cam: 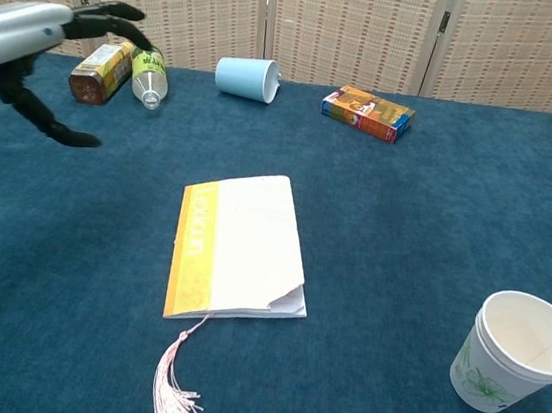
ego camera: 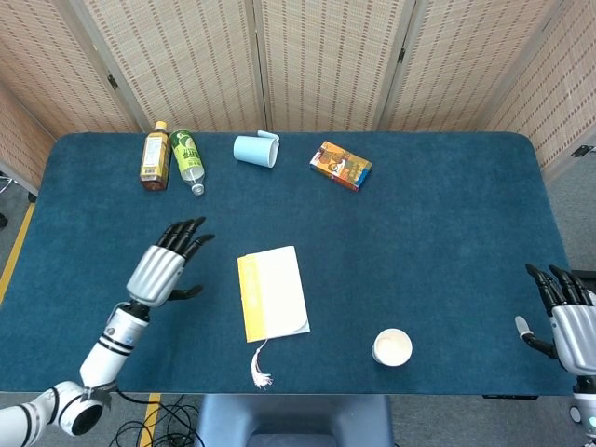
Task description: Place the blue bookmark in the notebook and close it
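The notebook [ego camera: 273, 293] [cam: 239, 246] lies closed on the blue table, with a white cover and a yellow spine strip on its left. The blue bookmark is hidden inside; only its pale pink tassel [ego camera: 258, 367] [cam: 174, 387] hangs out at the near edge. My left hand [ego camera: 166, 266] [cam: 35, 36] hovers to the left of the notebook, apart from it, fingers spread and holding nothing. My right hand [ego camera: 563, 317] sits at the table's near right edge, fingers apart and empty; the chest view does not show it.
A white paper cup [ego camera: 392, 346] [cam: 514, 351] stands near the front right. Along the back lie two bottles [ego camera: 173, 158] [cam: 123, 60], a tipped light blue cup [ego camera: 254, 150] [cam: 247, 77] and a small orange box [ego camera: 340, 165] [cam: 366, 112]. Folding screens stand behind the table.
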